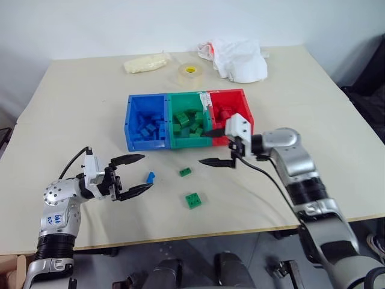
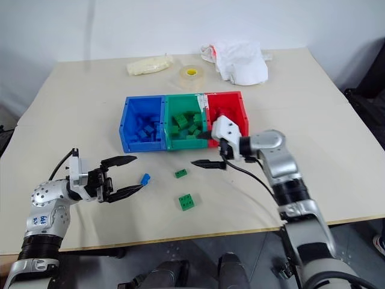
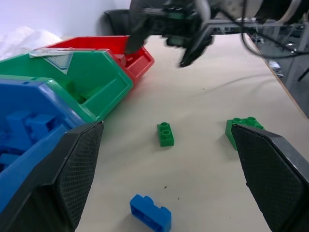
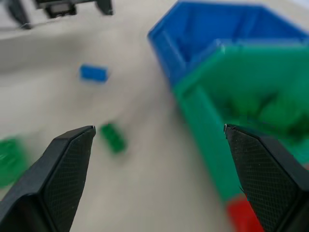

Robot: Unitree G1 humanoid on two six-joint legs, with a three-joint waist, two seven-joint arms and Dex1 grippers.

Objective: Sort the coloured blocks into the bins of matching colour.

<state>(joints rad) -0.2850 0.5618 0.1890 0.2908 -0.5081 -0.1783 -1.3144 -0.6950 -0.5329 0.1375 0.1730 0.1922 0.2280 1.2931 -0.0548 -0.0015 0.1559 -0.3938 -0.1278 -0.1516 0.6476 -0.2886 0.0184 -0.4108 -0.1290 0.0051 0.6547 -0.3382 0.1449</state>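
Bins are seen as three joined boxes near the middle of the table: blue bin on the robot's left, green bin in the middle, red bin on the right. Blue bricks are seen inside the blue bin, green bricks inside the green bin; contents of the red bin cannot be made out clearly.

Three blocks are noted loose on the table in front of the bins: a small blue block, a small green block to its right, and a larger square green block nearer the table's front edge. All three lie apart from one another.

Left gripper is held low over the table at the left, fingers spread wide and empty, pointing toward the blue block, which lies just beyond the fingertips.

Right gripper is held in front of the boundary between green and red bins, pointing to the robot's left, fingers spread wide, nothing between them.

At the far side of the table a tape roll, a pale bag and a crumpled white cloth are noted.
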